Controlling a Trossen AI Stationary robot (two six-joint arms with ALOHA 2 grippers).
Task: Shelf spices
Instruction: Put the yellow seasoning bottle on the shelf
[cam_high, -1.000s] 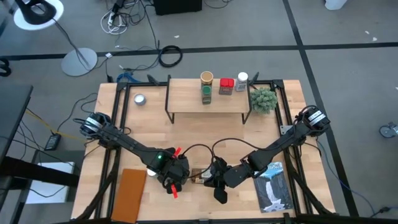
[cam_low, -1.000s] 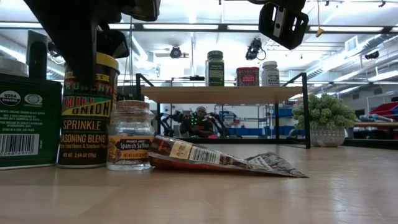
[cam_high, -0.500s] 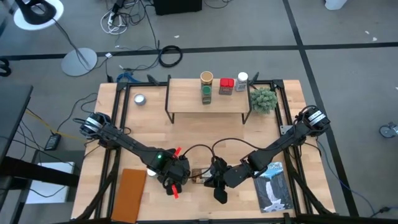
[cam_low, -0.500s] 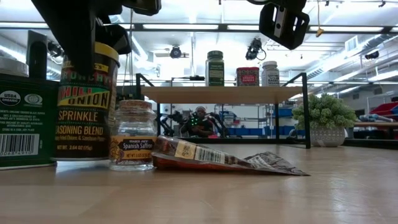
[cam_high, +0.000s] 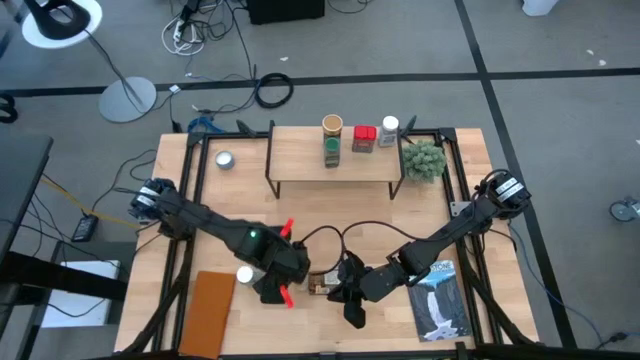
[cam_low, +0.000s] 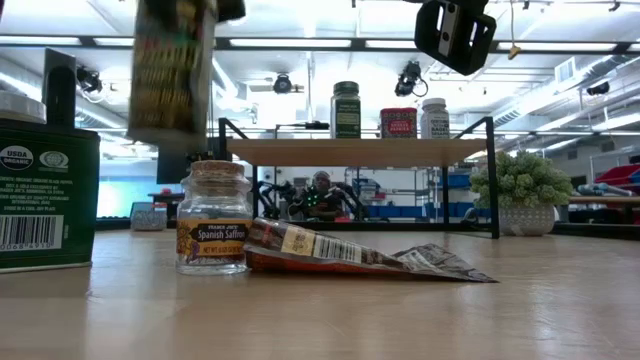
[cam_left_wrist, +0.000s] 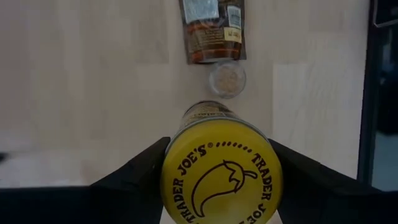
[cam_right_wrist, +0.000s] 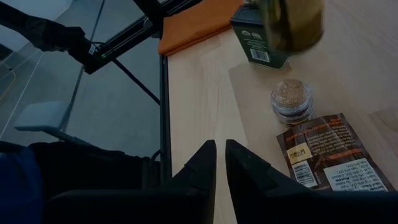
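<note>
**Yellow-capped jar lifted off the near edge**

The yellow-lidded seasoning jar (cam_left_wrist: 221, 174) hangs clear of the tabletop (cam_high: 330, 215) near its near edge, pinched across the body just under the cap by the left end effector (cam_high: 278, 284), whose fingers stand partly apart around it. It looks a stiff, light cylinder with a smooth label, likely slippery, so a hold high on the wall seems sound. Below it sit a small cork-topped saffron jar (cam_low: 213, 217) and a flat brown packet (cam_low: 350, 252), touching each other; the packet looks limp and awkward to pick up. A green tin (cam_low: 42, 194) stands beside them. The shelf (cam_high: 335, 163) at the far edge carries four jars. The right end effector (cam_high: 352, 303) waits nearby, closed and empty.
</note>
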